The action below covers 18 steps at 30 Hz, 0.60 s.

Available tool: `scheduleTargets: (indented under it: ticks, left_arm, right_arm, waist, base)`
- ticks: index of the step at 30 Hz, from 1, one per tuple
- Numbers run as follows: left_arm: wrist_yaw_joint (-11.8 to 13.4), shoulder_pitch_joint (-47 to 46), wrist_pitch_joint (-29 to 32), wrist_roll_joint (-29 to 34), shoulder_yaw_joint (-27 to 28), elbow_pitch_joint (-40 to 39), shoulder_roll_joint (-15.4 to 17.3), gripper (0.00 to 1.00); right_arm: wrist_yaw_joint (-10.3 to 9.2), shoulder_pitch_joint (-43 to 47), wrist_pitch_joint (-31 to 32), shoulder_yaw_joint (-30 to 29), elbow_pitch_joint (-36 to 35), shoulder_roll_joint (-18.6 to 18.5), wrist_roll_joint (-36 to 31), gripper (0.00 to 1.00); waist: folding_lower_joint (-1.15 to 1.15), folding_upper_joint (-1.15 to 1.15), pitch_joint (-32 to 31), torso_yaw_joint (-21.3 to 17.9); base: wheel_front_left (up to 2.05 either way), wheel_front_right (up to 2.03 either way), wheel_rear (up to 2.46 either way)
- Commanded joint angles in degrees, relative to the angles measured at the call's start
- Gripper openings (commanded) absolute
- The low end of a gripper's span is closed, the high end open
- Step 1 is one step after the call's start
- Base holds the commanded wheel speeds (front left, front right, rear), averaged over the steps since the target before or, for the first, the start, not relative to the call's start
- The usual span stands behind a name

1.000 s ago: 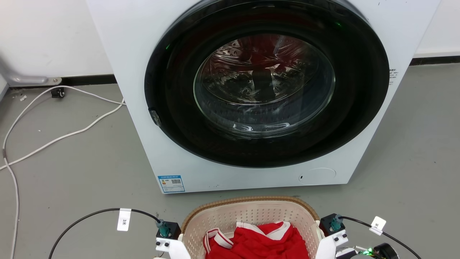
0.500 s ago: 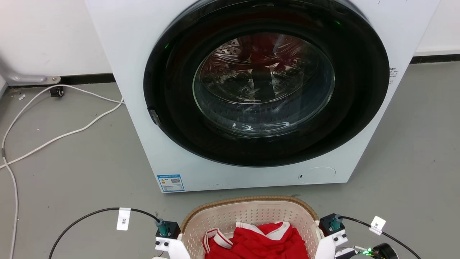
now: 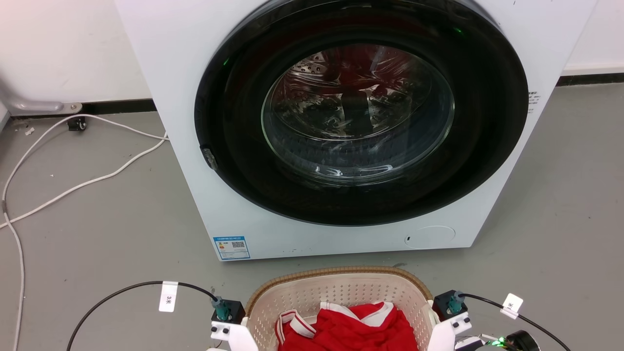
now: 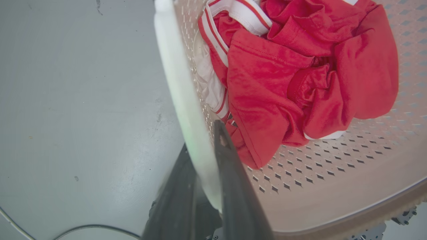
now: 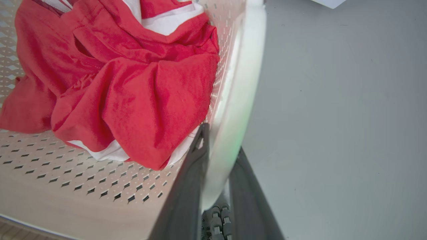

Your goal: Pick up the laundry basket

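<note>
While the laundry basket [image 3: 341, 271] is just in front of the washer [image 3: 195, 204], you see its perforated cream walls, woven-look tan rim and crumpled red garment [image 4: 267, 83]; the left gripper [image 4: 201, 140] and right gripper [image 5: 222, 140] each clamp a smooth white loop handle [image 4: 176, 66].

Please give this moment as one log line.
left gripper: shut on laundry basket | right gripper: same | red garment: inside | washer door: closed

**Grey floor, white wall, washer**

A white washer [image 3: 219, 219] with a dark round door [image 3: 360, 112] stood ahead of the left gripper [image 4: 201, 143], backed by a white wall [image 3: 58, 48]. White cables [image 3: 87, 183] trailed over the grey floor [image 3: 97, 253] further to its left.
</note>
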Motion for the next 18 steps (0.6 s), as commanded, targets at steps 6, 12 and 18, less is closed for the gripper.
scheduleTargets:
  ticks: [6,12,18]
  left_arm:
    - [-0.21,-1.02,-0.13,-0.95,-1.01,-0.34,-0.89,0.0]
    - [-0.21,-0.98,0.19,-1.79,-1.67,-0.3,-0.77,0.0]
    - [-0.21,-1.03,0.58,-2.54,-2.16,-0.31,-0.73,0.0]
  right_arm:
    - [0.66,-1.01,-0.03,0.92,-0.58,1.0,0.47,0.0]
    - [0.67,-0.98,0.27,1.37,-0.57,0.87,0.87,0.0]
    - [0.67,-0.98,0.56,1.76,-0.57,0.77,1.32,0.0]
  waist:
    - [0.0,0.0,0.04,-0.04]
    - [0.0,0.0,0.02,-0.1]
    - [0.0,0.0,-0.03,-0.12]
  base:
    - [0.0,0.0,0.0]
    - [0.0,0.0,0.0]
    - [0.0,0.0,0.0]
